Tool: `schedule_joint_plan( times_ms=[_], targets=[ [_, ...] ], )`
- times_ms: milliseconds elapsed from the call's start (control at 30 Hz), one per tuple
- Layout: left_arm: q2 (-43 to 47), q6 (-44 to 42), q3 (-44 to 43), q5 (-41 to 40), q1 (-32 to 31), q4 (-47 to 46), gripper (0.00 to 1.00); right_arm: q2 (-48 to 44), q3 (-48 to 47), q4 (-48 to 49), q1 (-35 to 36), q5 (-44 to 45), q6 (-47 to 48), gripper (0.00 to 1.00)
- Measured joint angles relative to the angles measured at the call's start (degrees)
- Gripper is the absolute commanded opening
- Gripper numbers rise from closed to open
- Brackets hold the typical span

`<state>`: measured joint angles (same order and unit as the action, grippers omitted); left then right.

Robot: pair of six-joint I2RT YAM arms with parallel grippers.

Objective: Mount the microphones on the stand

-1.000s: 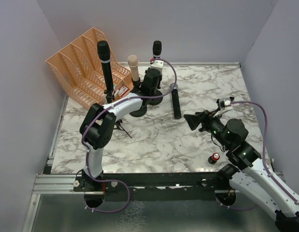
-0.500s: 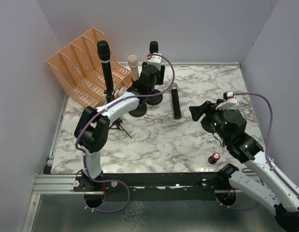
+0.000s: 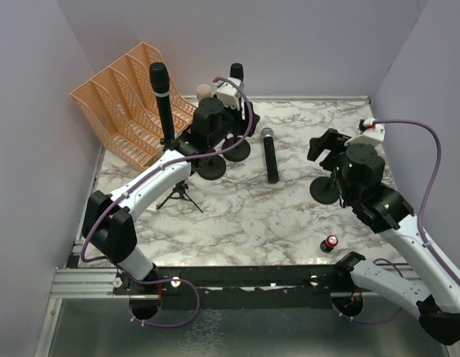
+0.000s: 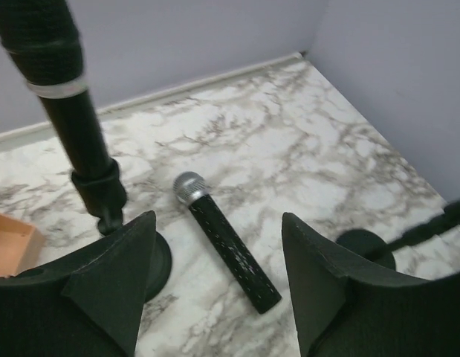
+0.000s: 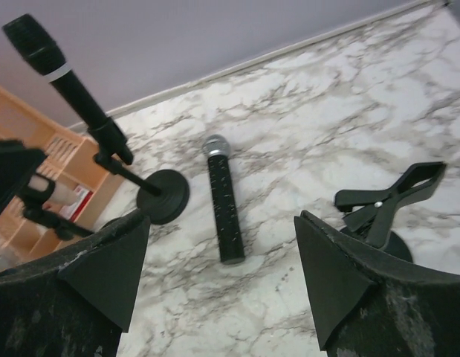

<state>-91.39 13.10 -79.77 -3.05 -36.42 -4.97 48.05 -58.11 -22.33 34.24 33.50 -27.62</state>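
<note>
A black microphone with a silver mesh head lies flat mid-table, also below both grippers. Three microphones stand upright in stands: a tall black one, a peach-pink one partly hidden by my left arm, and a black one at the back. My left gripper hovers open by the back stand, holding nothing. Further right, my right gripper is open and empty. Beneath it stands an empty clip stand.
An orange file rack fills the back left corner. A small red-topped battery lies near the front right. A tripod and round stand bases crowd the left middle. Walls close in the back and both sides.
My left gripper opened, let go of the back black microphone and rose; the microphone stays upright. The right arm swung right and back, its jaws a little wider.
</note>
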Motion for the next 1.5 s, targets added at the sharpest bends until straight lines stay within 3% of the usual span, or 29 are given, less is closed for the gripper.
schedule_joint_plan(
  times_ms=[167, 333, 567, 833, 1333, 1500],
  targets=[
    [4.55, 0.63, 5.33, 10.67, -1.99, 1.62, 0.69, 4.66, -4.7, -3.39, -0.26, 7.69, 2.62, 0.91],
    [9.94, 0.76, 12.22, 15.85, -5.03, 1.62, 0.7, 8.28, -5.27, -7.76, -4.07, 12.39, 2.69, 0.91],
    [16.28, 1.99, 22.21, 17.38, -6.84, -0.11, 0.7, 8.09, -0.79, -13.29, -8.46, 14.43, -4.98, 0.9],
    [16.94, 4.46, 28.09, 17.64, -7.23, -2.89, 0.7, 12.13, 3.76, -15.06, -10.29, 12.31, -11.63, 0.88],
    [16.98, 7.45, 33.44, 18.73, -7.87, -8.48, 0.7, 18.49, 9.81, 0.83, -16.28, 9.9, -3.58, 0.63],
    [17.11, 7.48, 33.68, 18.73, -7.96, -9.07, 0.69, 18.51, 12.26, 6.71, -16.33, 7.98, 0.66, 0.51]
  ],
)
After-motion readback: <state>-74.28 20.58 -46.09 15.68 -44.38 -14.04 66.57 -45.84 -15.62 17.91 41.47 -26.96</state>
